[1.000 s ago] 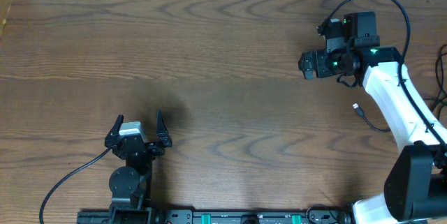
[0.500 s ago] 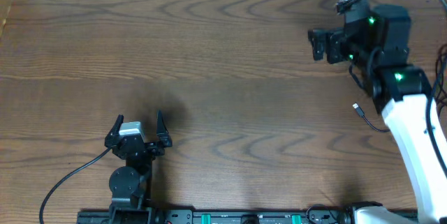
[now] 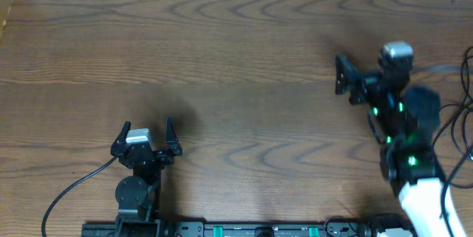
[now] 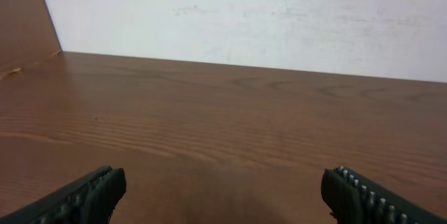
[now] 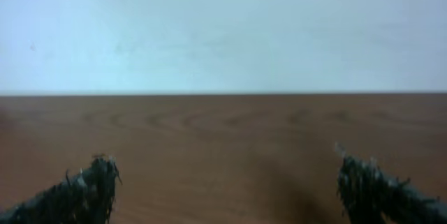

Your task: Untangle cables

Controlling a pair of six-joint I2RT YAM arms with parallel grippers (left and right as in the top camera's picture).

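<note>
Thin dark cables [image 3: 457, 111] show only as blurred lines at the table's right edge, partly behind the right arm; their plug ends are hidden. My right gripper [image 3: 341, 77] points to the back over bare wood at the right. In the right wrist view that gripper [image 5: 227, 192] is open, with nothing between its blurred fingers. My left gripper [image 3: 145, 130] rests near the front left, far from the cables. Its own wrist view shows the left gripper [image 4: 223, 196] open over bare wood.
A thicker black cable [image 3: 74, 189] runs from the left gripper to the front left edge. The arms' mounting rail [image 3: 236, 229] lies along the front edge. A pale wall [image 4: 244, 15] stands behind the wooden table [image 3: 222, 60].
The right arm has swung from the far right corner toward the front, its gripper now pointing to the back; it now covers the small plug seen earlier. The left arm has not moved.
</note>
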